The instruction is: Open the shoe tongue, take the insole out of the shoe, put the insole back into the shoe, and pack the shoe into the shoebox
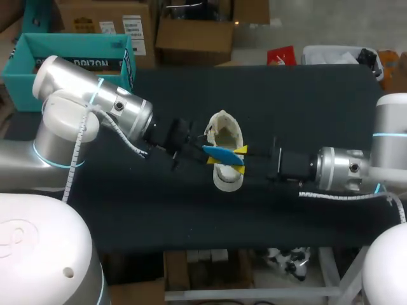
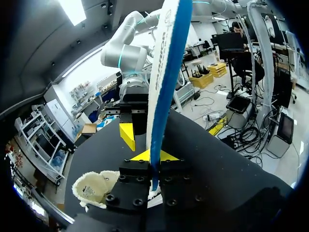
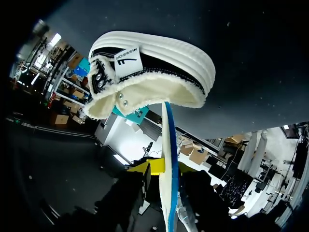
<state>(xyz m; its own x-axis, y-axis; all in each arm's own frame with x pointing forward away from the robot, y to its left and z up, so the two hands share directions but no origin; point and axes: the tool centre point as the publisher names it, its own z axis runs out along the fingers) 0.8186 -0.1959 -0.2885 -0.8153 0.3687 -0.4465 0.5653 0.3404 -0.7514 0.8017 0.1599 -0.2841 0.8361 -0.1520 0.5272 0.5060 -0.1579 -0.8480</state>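
**INSOLE HELD OVER SHOE: STATUS**

Hidden or unclear:
- Found the right tool (image 1: 241,152) partly open, but could not tell whether its fingers were moving. Found it at the right end of the insole (image 1: 222,154) in the head view, with any contact masked by the insole.
- Could not confirm contact between the insole and the shoe (image 1: 221,127). In the right wrist view, saw the insole's far end reaching the fleecy collar.
- In the left wrist view, saw part of the shoe cut off behind the left tool (image 2: 153,157).
- Saw the teal box (image 1: 25,63) partly covered by the left arm (image 1: 95,108).

Surroundings:
- Found the left tool closed narrow on the insole, gripping it on edge, blue face to one side and white to the other.
- Found the shoe standing on the dark surface (image 1: 318,108) near its middle, opening upward, directly under the insole and between the two tools.
- Found the right arm (image 1: 343,168) entering low from the right.
- Found the teal box open, off the surface's far left corner, well apart from the shoe.

Counted:
- one shoe
- one insole
- one teal box
- two tools
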